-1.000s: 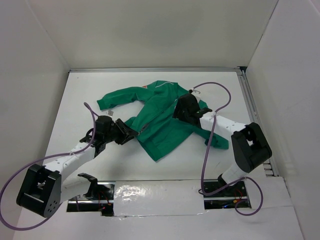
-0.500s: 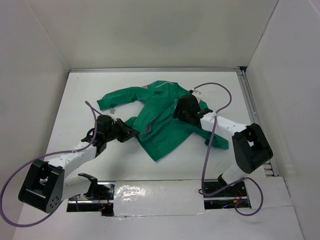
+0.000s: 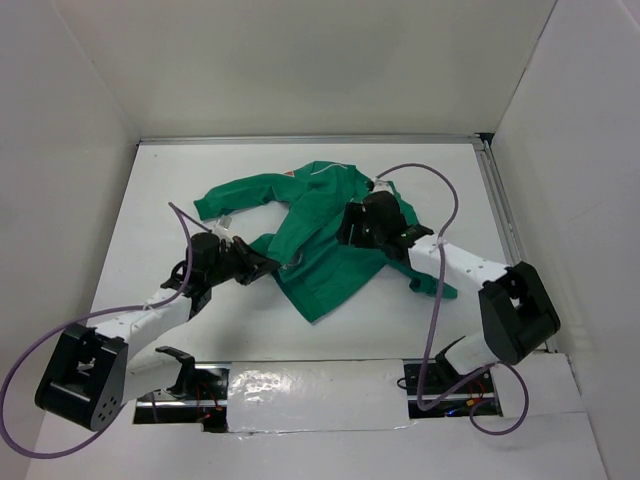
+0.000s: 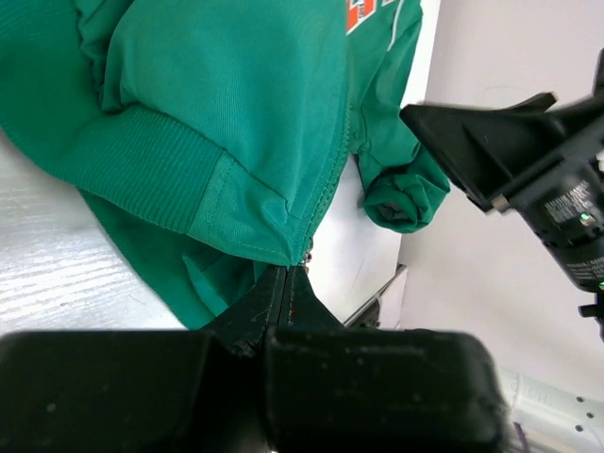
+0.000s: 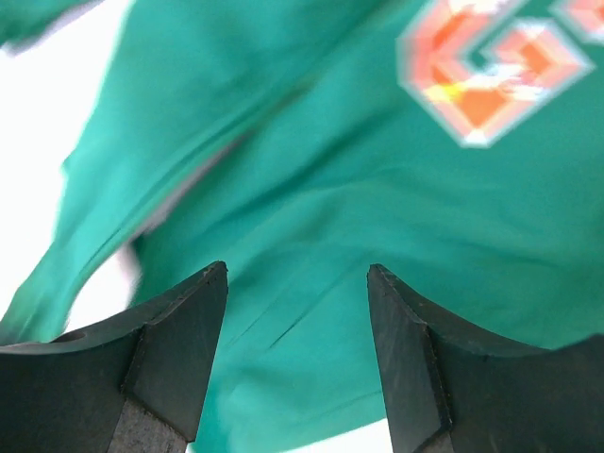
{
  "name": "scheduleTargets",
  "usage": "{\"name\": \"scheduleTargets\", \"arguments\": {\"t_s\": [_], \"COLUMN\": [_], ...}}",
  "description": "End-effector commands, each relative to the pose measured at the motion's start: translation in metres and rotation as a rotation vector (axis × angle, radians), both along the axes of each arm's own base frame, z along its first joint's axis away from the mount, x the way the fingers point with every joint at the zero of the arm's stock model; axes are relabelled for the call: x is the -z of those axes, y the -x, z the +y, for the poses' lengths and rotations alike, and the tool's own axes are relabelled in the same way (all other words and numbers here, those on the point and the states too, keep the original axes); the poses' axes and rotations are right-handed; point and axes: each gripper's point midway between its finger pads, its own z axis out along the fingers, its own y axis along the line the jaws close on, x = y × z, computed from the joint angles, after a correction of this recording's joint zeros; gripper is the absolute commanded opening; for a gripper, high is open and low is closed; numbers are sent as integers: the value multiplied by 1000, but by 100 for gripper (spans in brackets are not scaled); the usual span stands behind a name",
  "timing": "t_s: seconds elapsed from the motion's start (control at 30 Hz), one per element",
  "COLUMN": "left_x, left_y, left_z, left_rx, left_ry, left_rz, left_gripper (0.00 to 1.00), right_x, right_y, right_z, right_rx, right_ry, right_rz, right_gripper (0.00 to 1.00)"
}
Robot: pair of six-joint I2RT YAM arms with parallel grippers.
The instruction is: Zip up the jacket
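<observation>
The left jaws have just snapped shut. In the left wrist view their tips now pinch the bottom corner of the jacket (image 4: 226,113), right where the zipper (image 4: 332,170) runs out at the ribbed hem; a second ago they stood half open beside it. I take that as the anchor I need, with the hem end held so the zipper can be drawn taut. The jacket lies rumpled and slanted in the middle of the surface (image 3: 170,190), between the two arms. The right jaws, spread wide and holding nothing, have slid a little leftward and hover over the chest near the orange patch (image 5: 481,71). I cannot make out the slider. A folded-over front panel and a sleeve cuff (image 4: 401,203) beside the zipper line may get in my way, as may the purple cable (image 3: 440,200) looping by the right arm.
</observation>
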Motion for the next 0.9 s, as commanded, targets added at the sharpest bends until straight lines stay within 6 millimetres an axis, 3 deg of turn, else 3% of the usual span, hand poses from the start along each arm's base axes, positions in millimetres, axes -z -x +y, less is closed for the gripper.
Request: {"name": "scheduleTargets", "arguments": {"t_s": [0.0, 0.13, 0.23, 0.37, 0.7, 0.87], "left_x": [-27, -32, -30, -18, 51, 66], "left_y": [-7, -11, -13, -13, -2, -3], "left_z": [1, 3, 4, 4, 18, 17], "left_rx": [24, 22, 24, 23, -72, -78], "left_ry": [-10, -60, -92, -141, -261, -293], "left_rz": [-170, -207, -233, -220, 24, 66], "left_gripper": [0, 0, 0, 0, 0, 0], "right_x": [-61, -85, -86, -73, -9, 19], "right_y": [19, 68, 90, 84, 47, 49], "right_z": [50, 94, 111, 128, 154, 160], "right_rx": [-351, -740, -912, -944, -829, -832], "right_ry": [-119, -318, -407, -388, -186, -109], "right_rz": [-198, -171, -114, -78, 18, 90], "right_gripper": [68, 68, 65, 65, 65, 64]}}
